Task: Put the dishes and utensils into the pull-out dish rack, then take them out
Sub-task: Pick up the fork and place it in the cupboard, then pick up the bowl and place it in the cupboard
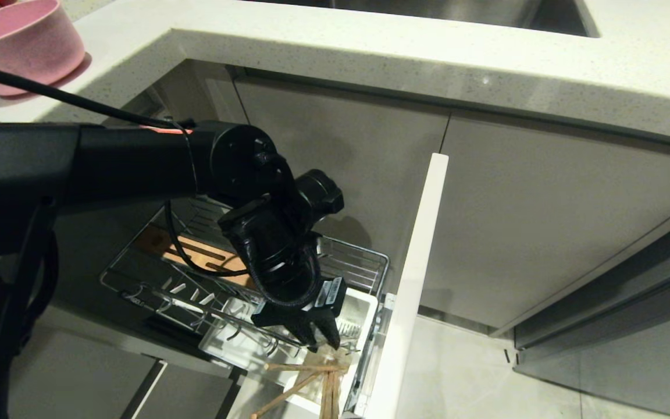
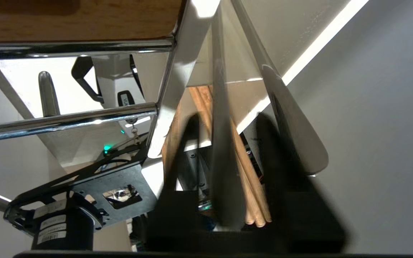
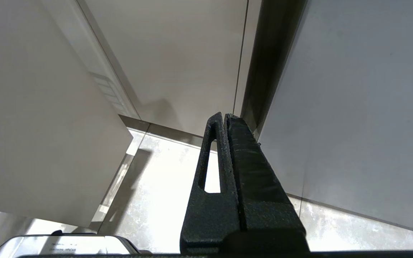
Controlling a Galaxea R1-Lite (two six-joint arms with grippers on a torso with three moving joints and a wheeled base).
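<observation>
A metal utensil stands between the left hand's (image 2: 228, 143) parted fingers.

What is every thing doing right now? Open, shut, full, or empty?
Pull-out dish rack: pulled out of the cabinet.
White utensil cup: holds wooden chopsticks and metal utensils.
Pink bowl: upright on the counter.
Left gripper: over the utensil cup, jaws apart around the utensils.
Right gripper: shut, holding nothing, pointing at the cabinets.
</observation>
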